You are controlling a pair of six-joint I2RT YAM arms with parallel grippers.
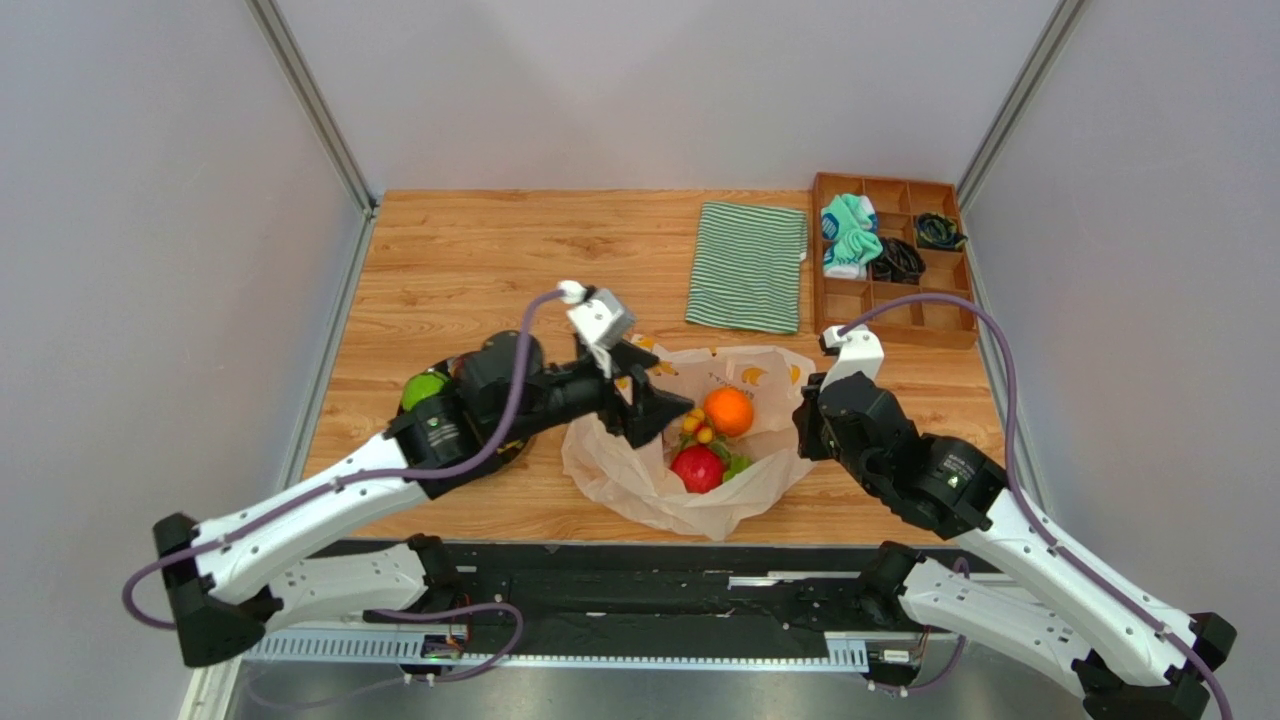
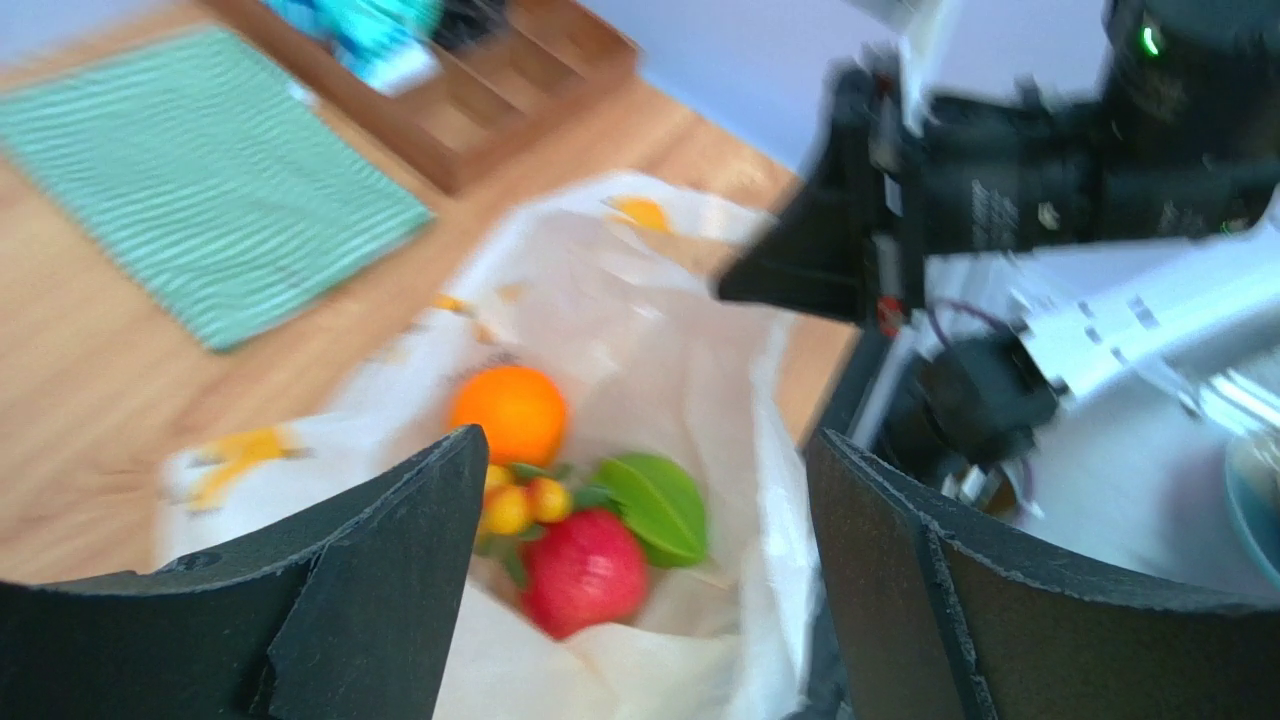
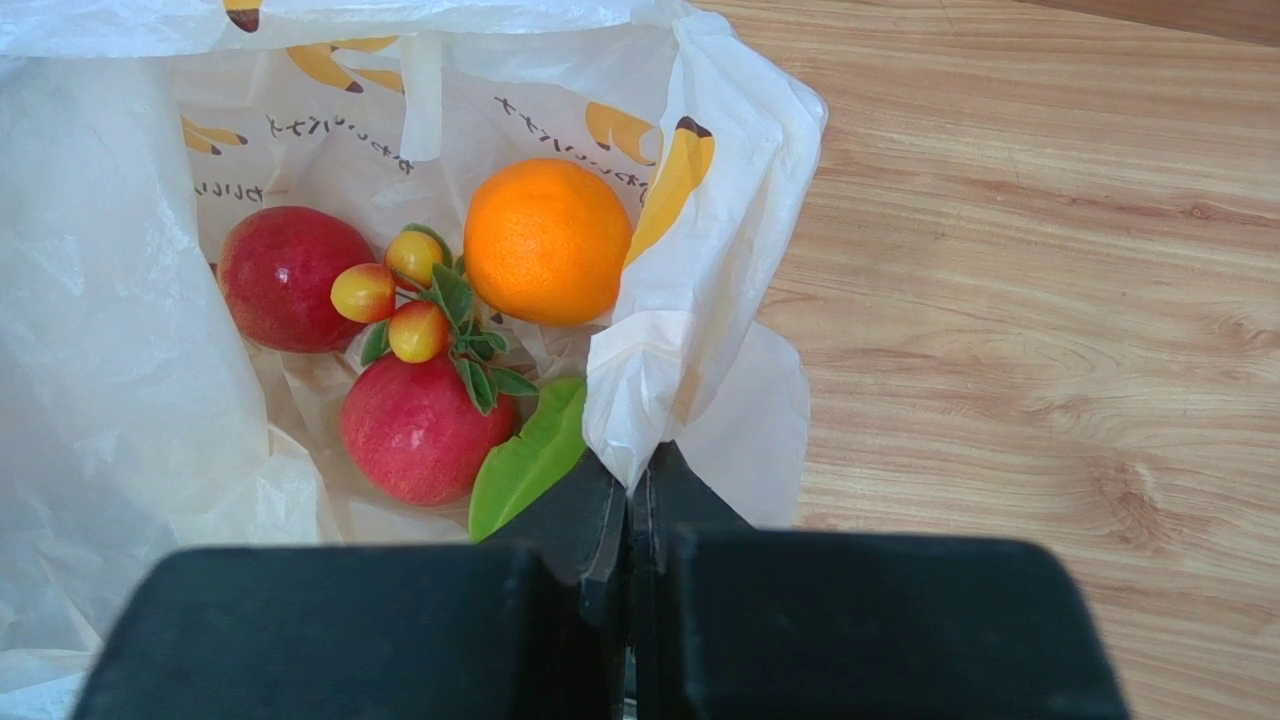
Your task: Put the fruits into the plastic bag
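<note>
1. The plastic bag [image 1: 631,488] lies mouth-up on the table [image 1: 451,270], between the two arms and close to the near edge.
2. In the top view the left gripper [image 1: 657,408] hangs over the bag's 9 o'clock rim. Its fingers [image 2: 376,570] are spread wide and nothing is between them.
3. The right gripper [image 3: 631,518] is pinched tight on a fold of the bag's 3 o'clock rim.
4. The orange [image 1: 729,410] sits inside the bag, just beside the left gripper at its 3 o'clock.
5. The right wrist view shows a near red fruit [image 3: 421,428] and a far red fruit [image 3: 286,278] in the bag. A berry sprig [image 3: 394,293] of small yellow-red balls touches both, and a green leaf [image 3: 526,458] lies at 5 o'clock of the near one.
6. A green round fruit [image 1: 422,390] lies outside the bag, well apart at 9 o'clock of the left gripper.
7. The left arm hides part of that green fruit, and I cannot tell what it rests on.
8. The top view shows only one of the red pair, at 5 o'clock of the left gripper.
9. The left wrist view is blurred, and its own fingers cover the bag's lower part.
10. A striped cloth [image 1: 747,266] and a wooden tray [image 1: 842,308] lie at 12 to 1 o'clock of the bag, and the small items in the tray are hard to make out.
</note>
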